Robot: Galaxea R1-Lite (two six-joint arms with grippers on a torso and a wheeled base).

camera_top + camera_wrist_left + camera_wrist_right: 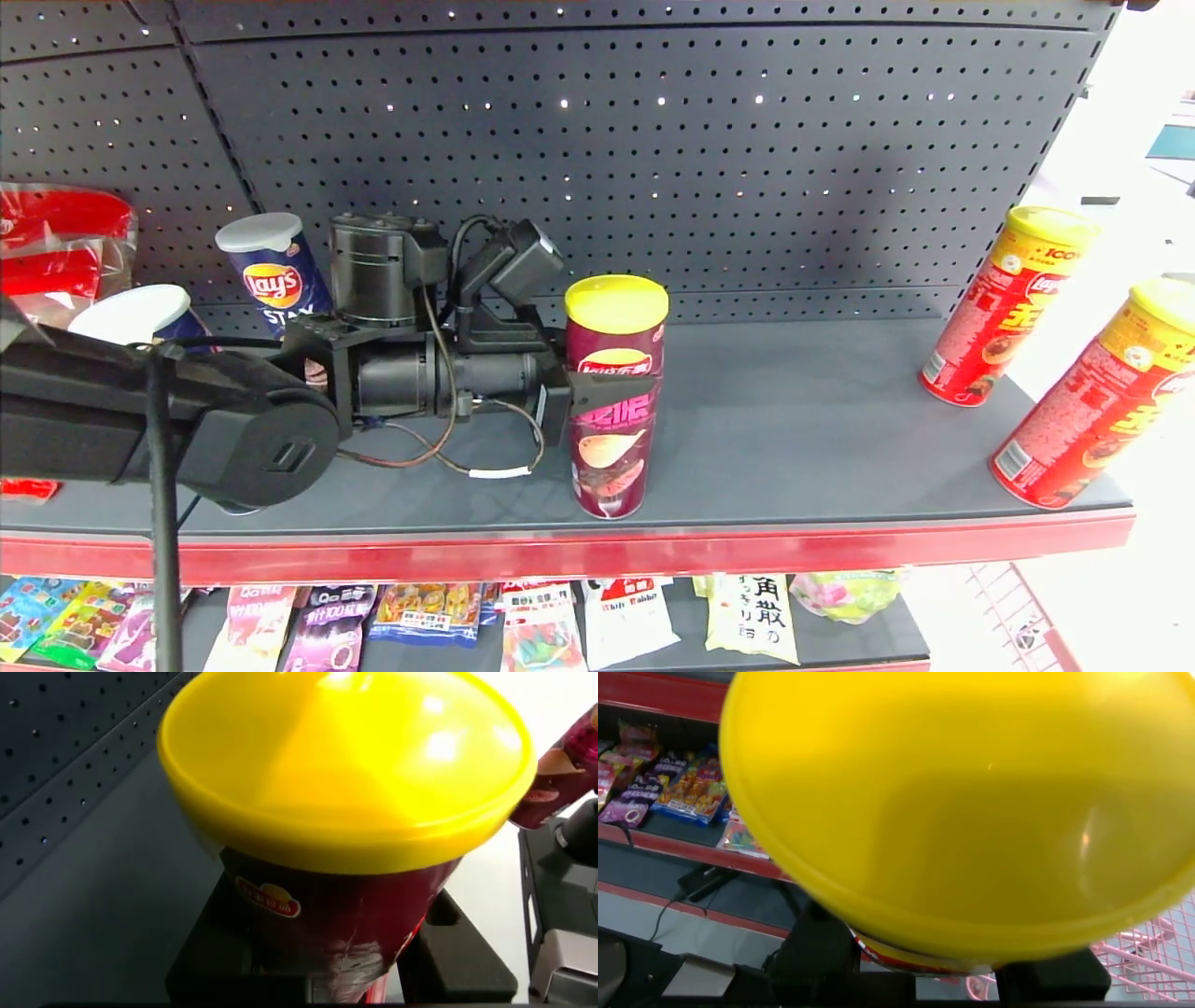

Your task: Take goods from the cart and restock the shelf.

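Maroon chip can [611, 457] with a yellow lid is standing upright on the grey shelf [794, 439], mid-span and close to the shelf's red front lip. Its base is looking seated on the board, full contact not certain. Left arm [233, 420] is lying across the shelf's left half. The left jaws are clamping the can around its middle, one finger crossing the label. In the left wrist view the same can [327, 924] is sitting between the black fingers [210, 952].

Right jaws are appearing to hold a second can [971, 812] out in front of the shelf, its lid looming over the camera. Snack packets [682, 784] on the lower shelf and the pink cart [1158, 961] are showing behind it.

Blue cans [271, 271] are standing at the shelf's left rear, red cans [1004, 303] at the shelf's right end, and the stretch between those and the maroon can is lying bare.

Step in hand, judging: placing, with the can set down and release pending. The next move is calling for the left jaws to open just enough and back off along the shelf toward its left end without brushing the can. The can is tall, narrow and near the lip, so it is likely tipping easily. After that the second can is needing a spot on the shelf's bare right-of-middle stretch.
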